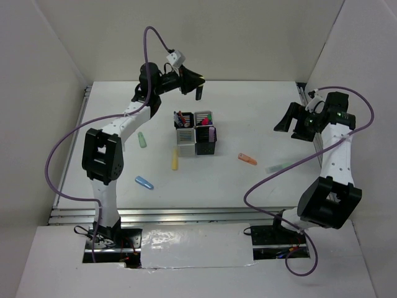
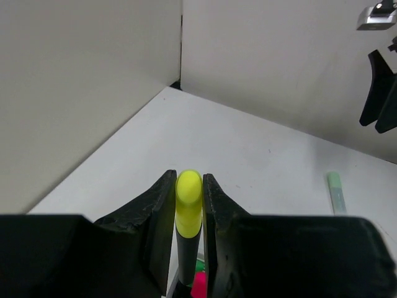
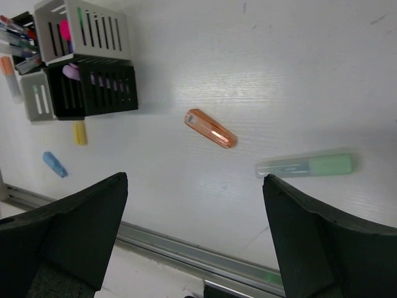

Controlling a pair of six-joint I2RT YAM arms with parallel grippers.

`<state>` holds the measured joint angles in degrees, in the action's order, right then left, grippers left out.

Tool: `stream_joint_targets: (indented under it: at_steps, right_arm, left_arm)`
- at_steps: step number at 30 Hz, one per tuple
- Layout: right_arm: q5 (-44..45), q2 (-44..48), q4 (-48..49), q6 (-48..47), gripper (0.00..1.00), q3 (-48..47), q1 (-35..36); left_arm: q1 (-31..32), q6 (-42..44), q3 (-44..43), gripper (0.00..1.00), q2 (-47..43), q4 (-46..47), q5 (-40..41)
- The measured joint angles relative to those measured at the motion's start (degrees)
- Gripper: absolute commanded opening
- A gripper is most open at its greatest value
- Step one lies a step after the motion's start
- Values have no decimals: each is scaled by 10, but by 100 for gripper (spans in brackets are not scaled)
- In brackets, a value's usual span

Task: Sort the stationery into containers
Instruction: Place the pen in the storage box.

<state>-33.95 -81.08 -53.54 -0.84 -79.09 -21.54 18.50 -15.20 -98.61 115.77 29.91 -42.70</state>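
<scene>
Partly done: pens (image 1: 180,117) already stand in the pen cups (image 1: 205,148). The left hand (image 2: 188,181), just above them, clamps a yellow-tipped highlighter (image 2: 188,214). The right hand (image 3: 193,183) hangs wide apart over an orange marker (image 3: 211,128) and a pale-green marker (image 3: 307,166). A yellow marker (image 1: 175,159), a blue marker (image 1: 144,182) and a green marker (image 1: 141,139) lie on the tabletop (image 1: 248,112).

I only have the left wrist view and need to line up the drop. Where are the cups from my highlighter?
Observer: In the top view, the containers sit just nearer the arm bases than the left gripper holding the highlighter.
Operator: What's loose?
Observer: Five markers on the table: green, yellow, blue, orange, pale green.
Operator: Right arm busy?
Observer: No, the right gripper has its fingers wide open, empty.
</scene>
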Motion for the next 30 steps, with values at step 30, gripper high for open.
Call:
stream_joint_targets:
  at_steps: [30]
  right_arm:
    - [77, 8, 3, -21, 94, 68, -13]
  left_arm:
    - [15, 27, 91, 18, 42, 48, -45]
